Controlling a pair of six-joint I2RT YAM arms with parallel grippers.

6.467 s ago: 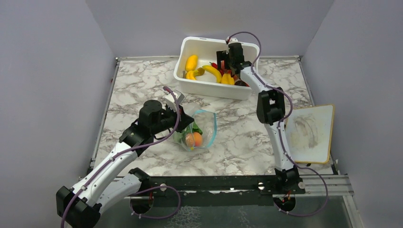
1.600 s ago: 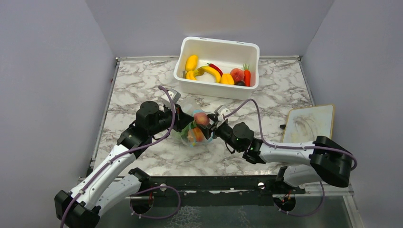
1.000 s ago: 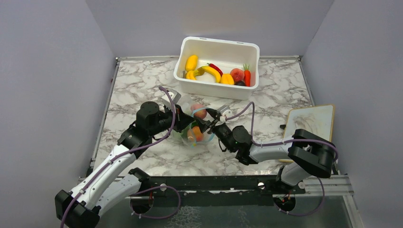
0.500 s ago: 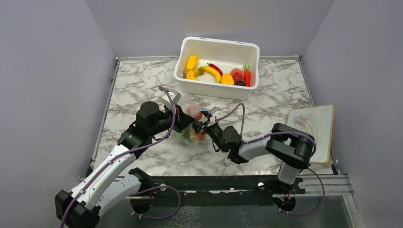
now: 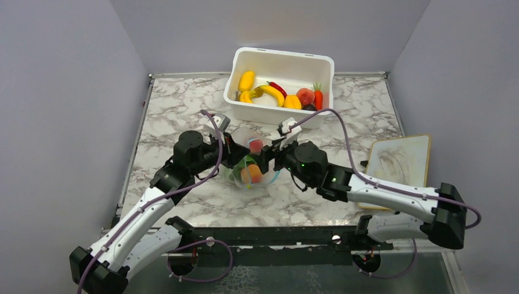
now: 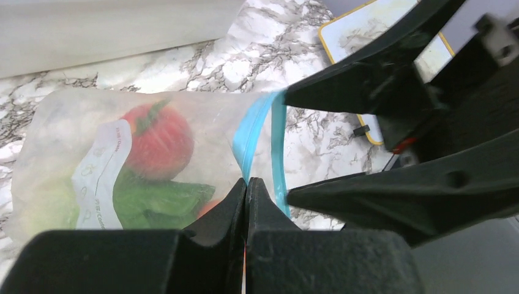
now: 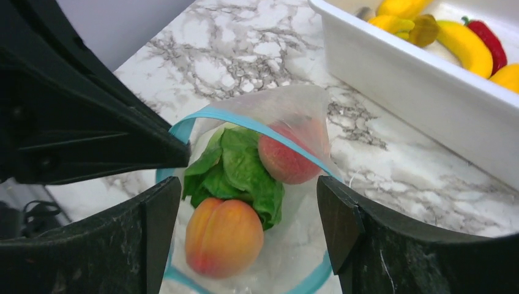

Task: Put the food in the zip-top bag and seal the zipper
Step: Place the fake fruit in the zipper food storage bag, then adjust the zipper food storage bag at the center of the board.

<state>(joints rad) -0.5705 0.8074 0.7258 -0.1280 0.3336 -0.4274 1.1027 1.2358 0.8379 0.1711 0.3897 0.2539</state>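
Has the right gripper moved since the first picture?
Yes. The right gripper left the white tub and came nearer, to the bag mouth.

Shows white marble veined in grey across the table (image 5: pixel 183 104). Reads plain white on the tub (image 5: pixel 269 113), with yellow bananas (image 5: pixel 272 93), a red chili (image 5: pixel 277 86) and an orange carrot (image 5: pixel 318 100) topped green. Clear, faintly milky plastic for the zip-top bag (image 7: pixel 300 104), edged by a light-blue zipper (image 7: pixel 214 114). Inside, deep green lettuce (image 7: pixel 242 165), a pink-red peach (image 7: pixel 284 162) and an orange peach (image 7: pixel 223 236) blushed pink. White label (image 6: pixel 101 165) printed pale green. White board (image 5: pixel 398 165) smudged grey, framed yellow.
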